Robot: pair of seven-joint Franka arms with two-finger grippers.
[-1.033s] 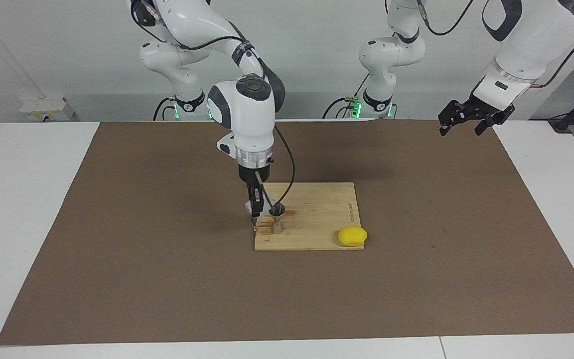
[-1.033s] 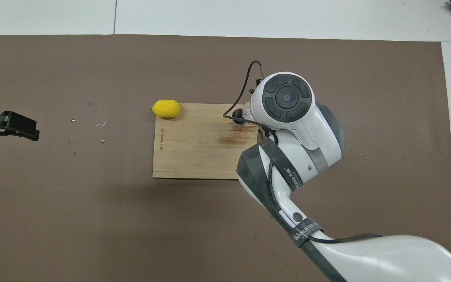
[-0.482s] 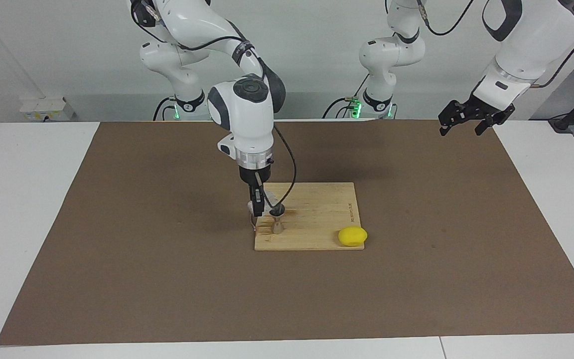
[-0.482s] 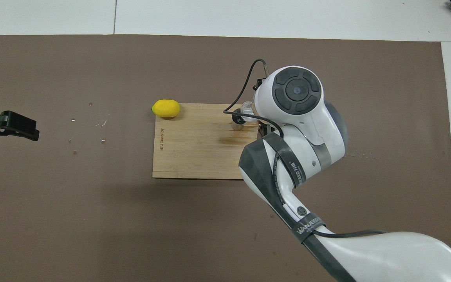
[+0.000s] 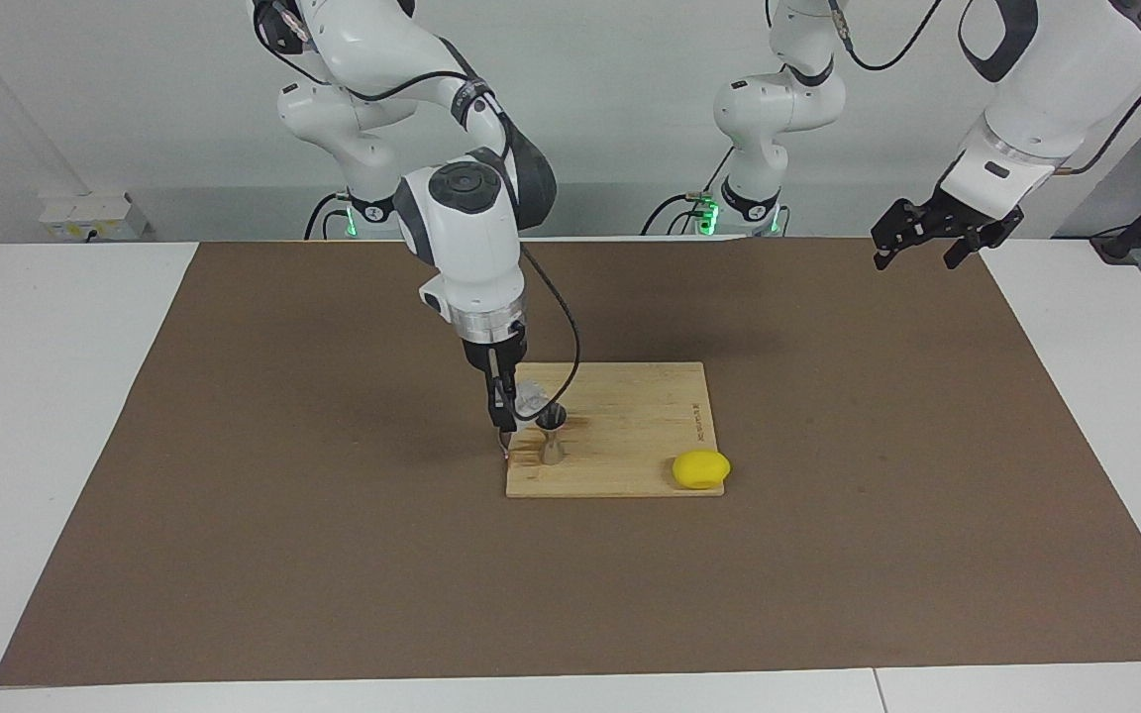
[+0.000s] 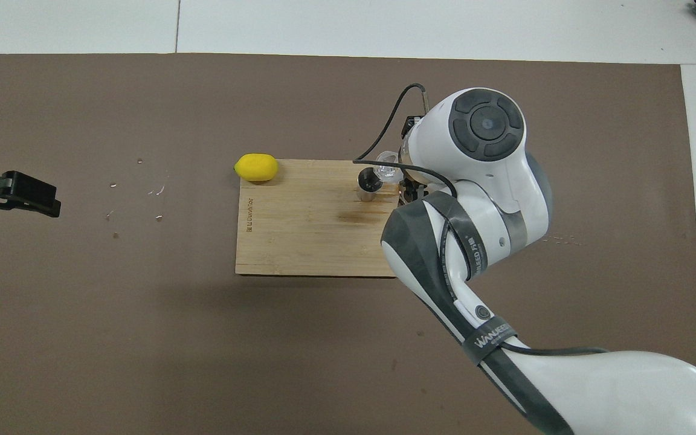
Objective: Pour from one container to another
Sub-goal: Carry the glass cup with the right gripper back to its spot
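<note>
1. Near the centre of both views lies a wooden cutting board point(image 5: 620, 428) on a brown mat point(image 5: 234, 495).
2. A small steel jigger point(image 5: 552, 443) stands upright on the board, at the board's lower left in the facing view.
3. The right gripper point(image 5: 504, 424) hangs just beside the jigger, clamped on a clear ribbed cup point(image 5: 530, 398). The cup is tipped over the jigger's open mouth.
4. Judged from that tilt, the pour is under way or nearly finished; no stream or contents can be made out.
5. What seems left: righting the cup and setting it down.
6. A lemon point(image 5: 700, 468) lies at the board's lower right corner in the facing view.
7. The left gripper point(image 5: 932, 238) waits with its jaws apart and empty, at the upper right of the facing view.
</note>
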